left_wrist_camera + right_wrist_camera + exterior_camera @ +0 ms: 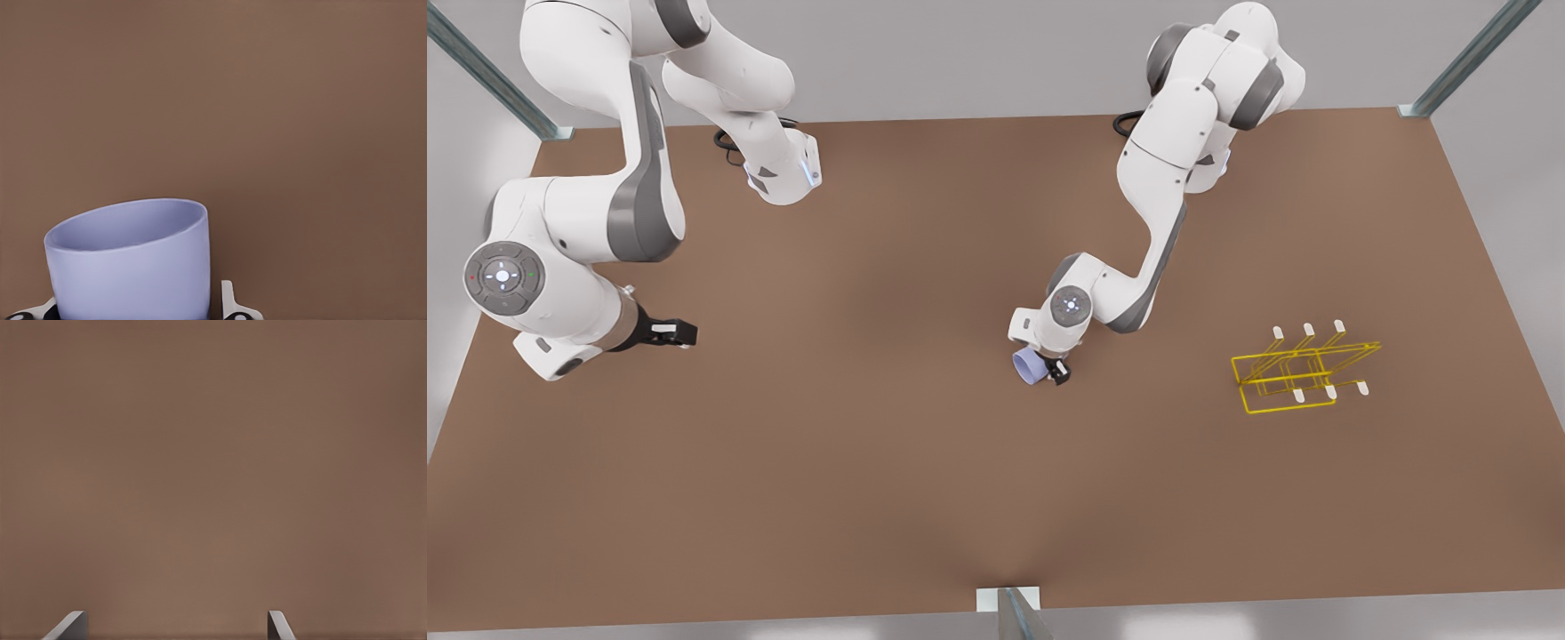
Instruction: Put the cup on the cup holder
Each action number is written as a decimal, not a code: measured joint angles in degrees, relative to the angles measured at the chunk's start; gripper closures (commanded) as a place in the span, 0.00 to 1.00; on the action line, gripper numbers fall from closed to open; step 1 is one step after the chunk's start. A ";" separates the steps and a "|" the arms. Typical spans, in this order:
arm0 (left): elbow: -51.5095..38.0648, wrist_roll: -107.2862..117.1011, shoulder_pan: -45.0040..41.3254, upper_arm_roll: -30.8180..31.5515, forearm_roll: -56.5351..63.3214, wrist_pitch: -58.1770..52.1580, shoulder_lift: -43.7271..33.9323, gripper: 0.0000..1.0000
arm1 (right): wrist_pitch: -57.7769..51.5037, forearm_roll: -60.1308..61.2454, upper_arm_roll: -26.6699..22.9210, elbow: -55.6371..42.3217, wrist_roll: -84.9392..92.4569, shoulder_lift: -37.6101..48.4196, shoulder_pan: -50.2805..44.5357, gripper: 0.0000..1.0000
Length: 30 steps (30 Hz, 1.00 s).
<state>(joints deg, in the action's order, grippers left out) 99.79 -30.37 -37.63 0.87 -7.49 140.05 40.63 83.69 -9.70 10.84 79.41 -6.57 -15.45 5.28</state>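
Observation:
The lavender-blue cup [1029, 364] sits between the fingers of my left gripper [1045, 369] near the middle of the brown table, tilted so its open mouth faces the front view's left. In the left wrist view the cup [130, 260] is close up, with one fingertip [230, 303] against each of its sides, so the gripper is shut on it. The yellow wire cup holder [1294, 369] with white-tipped prongs stands far off toward the front view's right. My right gripper [685, 333] waits open at the front view's left, its fingers [70, 625] wide apart over bare table.
The brown table [925, 498] stretches wide between the cup and the holder. Metal frame posts [1458, 62] stand at the far corners, and another post [1014, 613] at the near edge. Both arm bases sit along the far edge.

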 measured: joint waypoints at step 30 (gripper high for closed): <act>-17.29 -0.75 -1.64 -4.09 46.73 -47.98 -0.66 0.22 | 0.00 -0.06 -0.04 -0.02 -0.77 0.00 -0.14 0.00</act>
<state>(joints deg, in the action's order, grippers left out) 82.50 -31.12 -39.27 -3.22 39.24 92.07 39.97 83.70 -9.76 10.80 79.39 -7.34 -15.45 5.14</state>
